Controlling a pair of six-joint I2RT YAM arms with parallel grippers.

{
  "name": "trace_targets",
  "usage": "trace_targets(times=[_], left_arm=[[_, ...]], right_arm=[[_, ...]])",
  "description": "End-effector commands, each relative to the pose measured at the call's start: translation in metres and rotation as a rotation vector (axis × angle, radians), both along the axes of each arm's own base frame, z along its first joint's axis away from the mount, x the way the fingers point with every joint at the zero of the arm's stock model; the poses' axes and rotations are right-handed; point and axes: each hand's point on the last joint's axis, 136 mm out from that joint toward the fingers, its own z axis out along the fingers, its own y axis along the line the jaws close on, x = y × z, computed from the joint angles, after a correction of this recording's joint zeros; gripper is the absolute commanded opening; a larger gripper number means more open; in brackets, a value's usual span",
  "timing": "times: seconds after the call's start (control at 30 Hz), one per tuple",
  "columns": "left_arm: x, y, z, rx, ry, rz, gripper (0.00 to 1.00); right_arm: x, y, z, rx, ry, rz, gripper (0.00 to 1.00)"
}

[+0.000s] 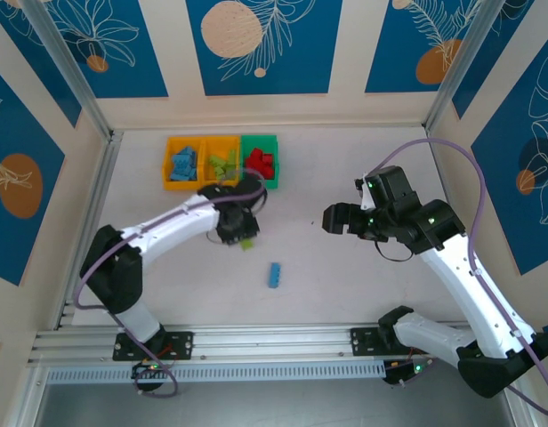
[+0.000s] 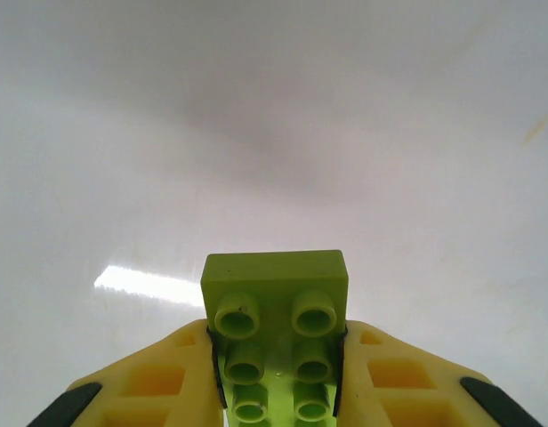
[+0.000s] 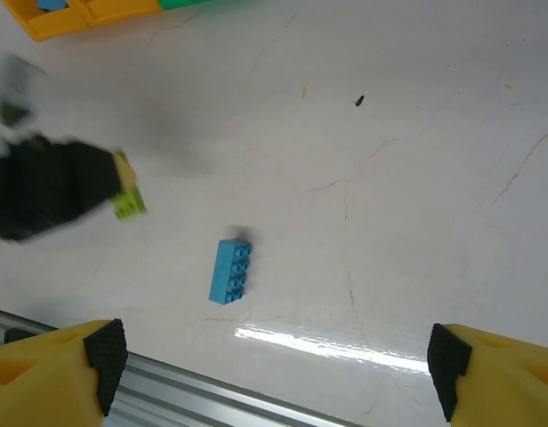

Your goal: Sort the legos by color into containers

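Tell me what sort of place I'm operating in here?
Probably a lab robot workcell, not a home: a white table boxed in by blue leaf-print panels, with aluminium rails along the near edge.

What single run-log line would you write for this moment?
left gripper: shut on light green brick | right gripper: open, empty | blue brick: loose on table | stage: brick gripped, not yet binned
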Motion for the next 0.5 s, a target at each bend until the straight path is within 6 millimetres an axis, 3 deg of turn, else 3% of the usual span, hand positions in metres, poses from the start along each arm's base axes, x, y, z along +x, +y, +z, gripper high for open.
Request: trace_targets(times=[0.0, 0.13, 0.27, 0.47], left_arm=[[0.051, 0.046, 0.031, 0.103, -0.118, 0.028, 0.26], [0.121, 0.073, 0.039, 0.138, -0.198, 0.072, 0.25], [0.183, 0.084, 0.028, 0.187, -0.223, 0.065, 0.26], [0.253, 0.088, 0.014, 0.134, -0.237, 0.105, 0.36]], right_arm=[[-0.002, 0.000, -0.002, 0.005, 0.007, -0.010, 0.90], [0.001, 0.002, -0.001, -0.003, 0.005, -0.008, 0.90], [0.006, 0.002, -0.001, -0.023, 0.019, -0.010, 0.90], [0.010, 0.001, 0.002, -0.045, 0.044, -0.031, 0.90]])
